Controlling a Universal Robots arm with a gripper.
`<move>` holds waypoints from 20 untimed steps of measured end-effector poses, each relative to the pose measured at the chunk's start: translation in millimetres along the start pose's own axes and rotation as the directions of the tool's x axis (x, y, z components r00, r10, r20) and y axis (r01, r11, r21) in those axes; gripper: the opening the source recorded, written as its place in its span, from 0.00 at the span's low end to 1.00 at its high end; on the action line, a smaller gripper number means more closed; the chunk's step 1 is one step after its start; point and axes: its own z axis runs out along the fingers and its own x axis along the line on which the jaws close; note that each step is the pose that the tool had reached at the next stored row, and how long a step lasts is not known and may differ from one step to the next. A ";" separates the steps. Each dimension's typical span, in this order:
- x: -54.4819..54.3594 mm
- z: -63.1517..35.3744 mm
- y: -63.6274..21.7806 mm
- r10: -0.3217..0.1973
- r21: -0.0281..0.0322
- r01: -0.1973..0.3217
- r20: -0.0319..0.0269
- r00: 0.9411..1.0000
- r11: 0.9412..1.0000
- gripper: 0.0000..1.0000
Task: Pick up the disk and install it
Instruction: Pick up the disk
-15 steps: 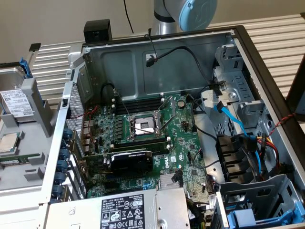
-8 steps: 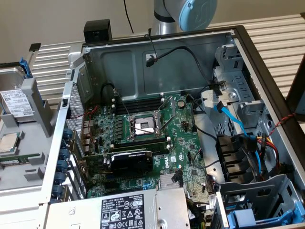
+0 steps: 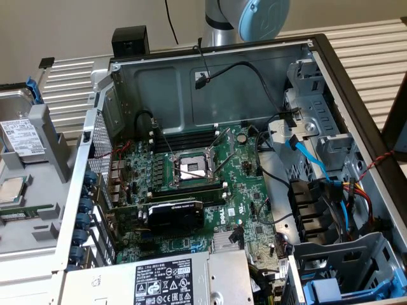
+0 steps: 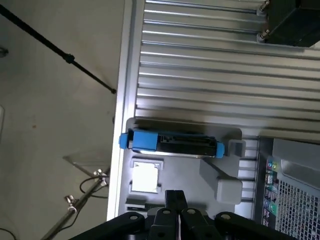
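Note:
The disk [image 3: 22, 136] stands on edge in a grey holder [image 3: 54, 152] at the exterior view's left, outside the open computer case [image 3: 210, 82]. Its white label faces the camera and its blue carrier frame [image 3: 33, 89] sticks up behind. In the wrist view the disk [image 4: 172, 143] shows from above as a dark bar with blue ends, slotted into the grey holder [image 4: 222, 187]. My gripper [image 4: 176, 196] hangs high above the holder, shut, with nothing between its fingers. The disk lies a short way ahead of the fingertips.
A small square silver chip [image 4: 145, 177] lies in the holder between the fingertips and the disk. The case holds a motherboard [image 3: 191, 171], a grey power-supply box [image 3: 172, 279] and drive bays with blue parts [image 3: 343, 283]. A dark heat sink [image 4: 292, 20] sits on the ribbed table [image 4: 200, 75].

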 end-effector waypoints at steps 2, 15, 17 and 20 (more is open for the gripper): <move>0.0 0.0 0.0 -0.037 -0.001 0.037 0.000 0.999 0.999 0.11; 0.0 0.0 0.0 -0.269 -0.006 0.269 0.000 0.963 0.963 0.11; 0.1 0.0 0.0 -0.305 -0.007 0.305 0.000 0.952 0.952 0.11; 0.1 -0.1 0.0 -0.356 -0.008 0.355 0.000 0.935 0.935 0.11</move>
